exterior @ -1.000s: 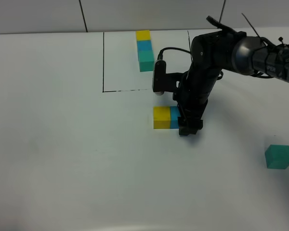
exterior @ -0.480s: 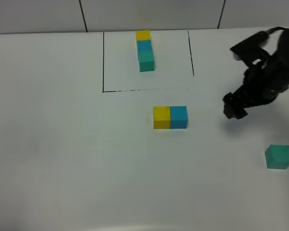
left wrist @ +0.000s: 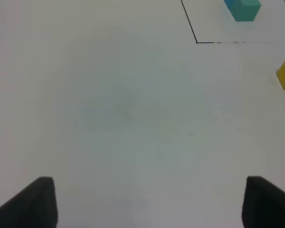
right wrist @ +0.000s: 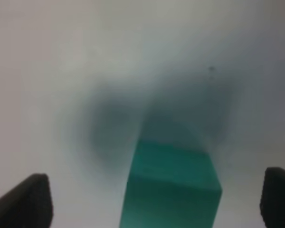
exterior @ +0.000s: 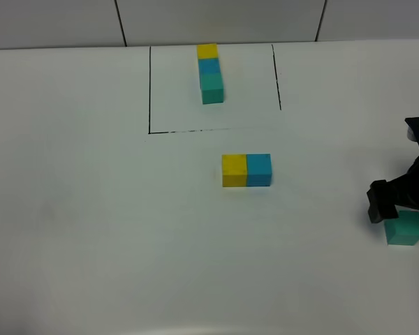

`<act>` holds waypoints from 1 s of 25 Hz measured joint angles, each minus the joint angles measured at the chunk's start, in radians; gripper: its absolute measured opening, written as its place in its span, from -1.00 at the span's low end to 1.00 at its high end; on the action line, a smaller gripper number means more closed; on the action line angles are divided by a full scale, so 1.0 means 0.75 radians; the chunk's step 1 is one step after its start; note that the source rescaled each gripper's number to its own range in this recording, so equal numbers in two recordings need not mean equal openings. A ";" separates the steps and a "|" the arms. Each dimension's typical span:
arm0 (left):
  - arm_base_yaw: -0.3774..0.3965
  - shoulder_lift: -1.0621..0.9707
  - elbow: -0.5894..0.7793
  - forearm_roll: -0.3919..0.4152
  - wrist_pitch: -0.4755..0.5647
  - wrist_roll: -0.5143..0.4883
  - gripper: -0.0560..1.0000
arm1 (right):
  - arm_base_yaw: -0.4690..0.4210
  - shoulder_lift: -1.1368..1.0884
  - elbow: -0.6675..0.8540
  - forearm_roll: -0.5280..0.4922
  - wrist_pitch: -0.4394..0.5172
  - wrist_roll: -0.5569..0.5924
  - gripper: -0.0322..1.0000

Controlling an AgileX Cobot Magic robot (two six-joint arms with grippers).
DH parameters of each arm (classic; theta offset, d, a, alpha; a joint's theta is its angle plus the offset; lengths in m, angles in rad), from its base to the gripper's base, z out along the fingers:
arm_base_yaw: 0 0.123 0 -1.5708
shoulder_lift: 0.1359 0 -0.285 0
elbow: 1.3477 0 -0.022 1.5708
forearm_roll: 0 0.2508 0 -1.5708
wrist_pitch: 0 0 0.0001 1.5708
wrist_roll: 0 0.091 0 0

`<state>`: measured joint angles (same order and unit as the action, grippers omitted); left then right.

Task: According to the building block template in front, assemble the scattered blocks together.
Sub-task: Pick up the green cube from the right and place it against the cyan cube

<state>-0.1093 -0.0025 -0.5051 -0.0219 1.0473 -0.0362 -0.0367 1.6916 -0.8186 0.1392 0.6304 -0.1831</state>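
Soft, even light; right wrist view blurred, dark shadow by the teal-green cube (right wrist: 171,190)

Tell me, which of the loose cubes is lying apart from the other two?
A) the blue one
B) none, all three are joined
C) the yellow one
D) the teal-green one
D: the teal-green cube sits alone far off to the right, while the yellow cube and the blue cube lie touching side by side in the middle.
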 joint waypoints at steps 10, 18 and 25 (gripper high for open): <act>0.000 0.000 0.000 0.000 0.000 0.000 0.35 | 0.000 0.080 0.030 0.000 -0.007 0.081 0.07; 0.000 0.000 0.000 0.000 0.000 0.000 0.35 | 0.012 0.082 -0.008 -0.014 -0.010 0.004 -0.89; 0.000 0.000 0.000 0.000 0.000 0.000 0.35 | 0.251 0.103 -0.271 -0.186 0.137 -0.661 -0.89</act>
<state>-0.1093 -0.0025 -0.5051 -0.0219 1.0473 -0.0362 0.1512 1.7689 -1.0217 0.0000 0.7327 -0.6786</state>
